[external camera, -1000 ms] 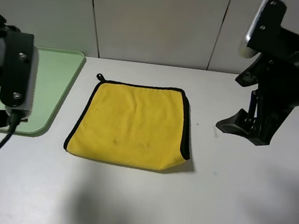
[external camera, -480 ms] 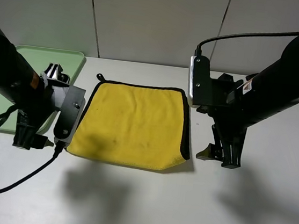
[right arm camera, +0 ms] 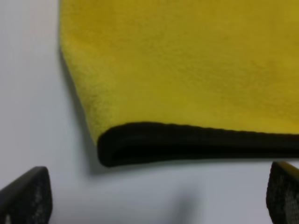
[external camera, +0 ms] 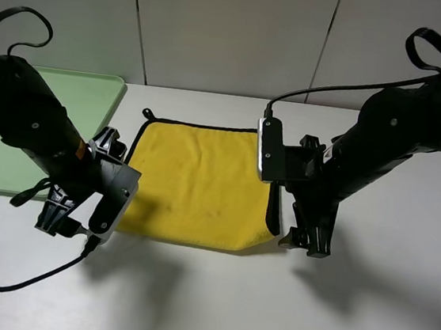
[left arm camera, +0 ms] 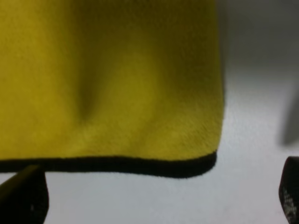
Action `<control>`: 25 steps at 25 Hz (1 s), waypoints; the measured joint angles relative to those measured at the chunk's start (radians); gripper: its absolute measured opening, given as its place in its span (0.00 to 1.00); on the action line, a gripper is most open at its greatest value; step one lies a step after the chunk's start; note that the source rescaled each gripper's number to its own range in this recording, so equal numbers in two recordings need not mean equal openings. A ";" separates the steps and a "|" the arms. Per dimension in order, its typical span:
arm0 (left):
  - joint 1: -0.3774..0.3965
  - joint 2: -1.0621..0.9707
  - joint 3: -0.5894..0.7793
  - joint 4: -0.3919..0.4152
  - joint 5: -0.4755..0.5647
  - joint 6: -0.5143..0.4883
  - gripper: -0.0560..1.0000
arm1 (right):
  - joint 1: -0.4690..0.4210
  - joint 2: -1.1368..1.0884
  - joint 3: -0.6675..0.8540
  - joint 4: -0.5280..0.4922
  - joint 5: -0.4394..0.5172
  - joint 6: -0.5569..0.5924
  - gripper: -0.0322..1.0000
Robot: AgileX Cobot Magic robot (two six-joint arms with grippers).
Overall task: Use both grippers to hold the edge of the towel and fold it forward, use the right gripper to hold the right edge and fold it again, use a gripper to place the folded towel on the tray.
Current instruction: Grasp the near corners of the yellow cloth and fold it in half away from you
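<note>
**Exterior high view.** The towel (external camera: pixel 198 182) lies flat on the white table (external camera: pixel 212 307), roughly at its centre. The tray (external camera: pixel 92 99) sits at the far left of the table, apart from the towel and partly hidden behind the left arm. The left gripper (external camera: pixel 62 223) is low over the table just beside the towel's near-left corner. The right gripper (external camera: pixel 307 243) is low just beside the near-right corner. Jaw opening cannot be read from this view. A pale panelled wall (external camera: pixel 236 31) stands behind the table.

**Left wrist view.** Yellow plush fills most of the frame. The edge of the towel (left arm camera: pixel 117 165) runs across as a thin black border and ends at a rounded corner. The left gripper (left arm camera: pixel 156 198) is spread wide: one black fingertip shows at each side of the frame, with bare table between them. The fingertips lie just outside the border, and the gripper holds nothing.

**Right wrist view.** A towel corner faces the camera. The edge of the towel (right arm camera: pixel 196 142) shows here as a thick, rolled black band. The right gripper (right arm camera: pixel 154 198) is also spread wide, with one fingertip at each side of the frame and table between them. It holds nothing, and the fingertips sit near the border, apart from it.
</note>
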 joint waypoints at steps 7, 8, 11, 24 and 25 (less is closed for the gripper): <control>0.000 0.026 -0.001 0.000 -0.043 0.084 0.99 | 0.000 0.066 -0.001 0.001 -0.041 -0.002 1.00; 0.000 0.026 -0.001 0.000 -0.043 0.084 0.99 | 0.000 0.077 -0.001 0.001 -0.045 -0.002 1.00; 0.000 0.078 -0.001 0.001 -0.054 0.099 0.99 | 0.000 0.097 -0.001 0.001 -0.058 -0.002 1.00; -0.004 0.109 -0.013 0.003 -0.048 0.145 0.98 | 0.000 0.106 -0.001 0.011 -0.099 -0.003 1.00; -0.004 0.109 -0.013 0.003 -0.048 0.145 0.98 | 0.000 0.106 -0.001 0.012 -0.099 -0.004 1.00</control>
